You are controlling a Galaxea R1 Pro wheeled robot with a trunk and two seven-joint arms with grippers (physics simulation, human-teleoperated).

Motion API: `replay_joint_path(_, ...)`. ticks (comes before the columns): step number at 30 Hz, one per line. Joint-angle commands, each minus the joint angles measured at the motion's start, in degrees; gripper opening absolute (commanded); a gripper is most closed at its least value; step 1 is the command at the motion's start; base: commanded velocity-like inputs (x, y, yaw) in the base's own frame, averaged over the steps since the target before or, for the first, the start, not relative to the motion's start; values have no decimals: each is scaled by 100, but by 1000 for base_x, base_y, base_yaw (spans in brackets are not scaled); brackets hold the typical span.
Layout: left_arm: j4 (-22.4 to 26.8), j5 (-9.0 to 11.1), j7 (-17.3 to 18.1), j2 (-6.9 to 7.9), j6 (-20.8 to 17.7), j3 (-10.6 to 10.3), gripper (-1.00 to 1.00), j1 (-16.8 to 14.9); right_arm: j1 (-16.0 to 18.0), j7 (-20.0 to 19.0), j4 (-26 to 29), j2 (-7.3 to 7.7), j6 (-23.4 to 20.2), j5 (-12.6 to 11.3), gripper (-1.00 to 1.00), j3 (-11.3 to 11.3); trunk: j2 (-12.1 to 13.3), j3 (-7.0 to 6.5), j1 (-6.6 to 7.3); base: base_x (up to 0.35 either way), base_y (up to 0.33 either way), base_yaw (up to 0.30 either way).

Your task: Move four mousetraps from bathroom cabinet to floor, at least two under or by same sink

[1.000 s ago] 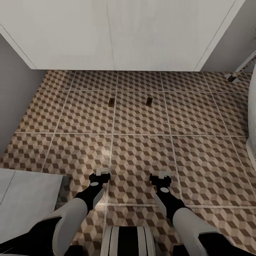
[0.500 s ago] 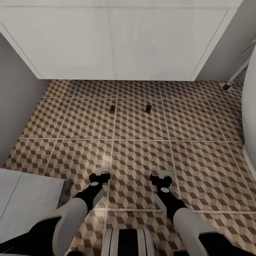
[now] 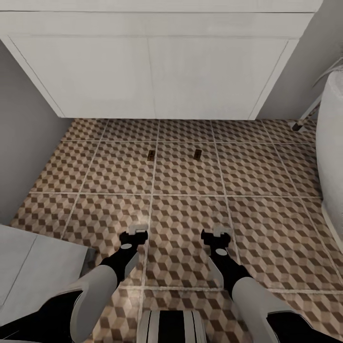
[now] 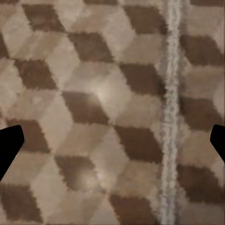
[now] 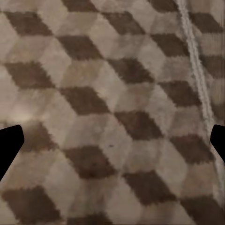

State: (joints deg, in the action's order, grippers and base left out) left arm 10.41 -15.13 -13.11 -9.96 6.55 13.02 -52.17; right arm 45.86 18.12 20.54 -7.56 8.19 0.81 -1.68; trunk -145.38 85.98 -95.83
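Head view: two mousetraps, one (image 3: 151, 155) and the other (image 3: 196, 153), lie flat on the bathroom floor (image 3: 267, 224) just in front of the white panelled front of the bathroom sink (image 3: 152, 71), apart from each other, the first beside a grout line. Both grippers hang low over the tiles near the robot's trunk: the left gripper (image 3: 138, 230) and the right gripper (image 3: 217, 232), each with nothing visible between its fingers. A grey wall bounds the floor on the left, a pale flat panel (image 3: 33, 267) fills the near left corner, and a white rounded body (image 3: 331, 143) closes the right edge. Between these the central tiles lie bare, which leaves broad room for turning the base.

Left wrist view: cube-patterned tile and one grout line, with a dark fingertip (image 4: 10, 140) at each side margin; the fingers stand wide apart and carry nothing.

Right wrist view: the same tile pattern and a slanting grout line, with dark fingertips (image 5: 9, 143) spread to both margins; this pincer too is released and empty.

Handling, as a judgement: each trap is probably light, stiff and thin, so it would slide easily on smooth tile and offers little height to pinch. The long wooden edges appear the safest hold, away from the spring wire. Two traps seem already placed by the sink; the other two are presumably yet to be fetched.
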Motion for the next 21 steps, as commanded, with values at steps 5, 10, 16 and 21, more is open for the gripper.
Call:
replay_joint_path(5, -12, -54, -11, -4, 150, 50, 100, -3, 2, 33, 29, -9, 2, 7, 100, -17, 6, -108, 13, 0, 0, 0)
replay_joint_path(10, -21, -52, -9, -4, 212, 51, 100, -3, 2, 52, 39, -14, 0, 10, 100, -17, 12, -219, 26, 0, 0, 0)
replay_joint_path(16, -90, -54, 5, -4, 247, 52, 100, -3, 2, 74, 45, -16, -7, 17, 100, -22, 20, -352, 42, 0, 0, 0)
replay_joint_path(21, -165, -63, 3, -4, 266, 52, 100, -3, 2, 87, 46, -17, -14, 33, 100, -40, 27, -463, 55, 0, 0, 0)
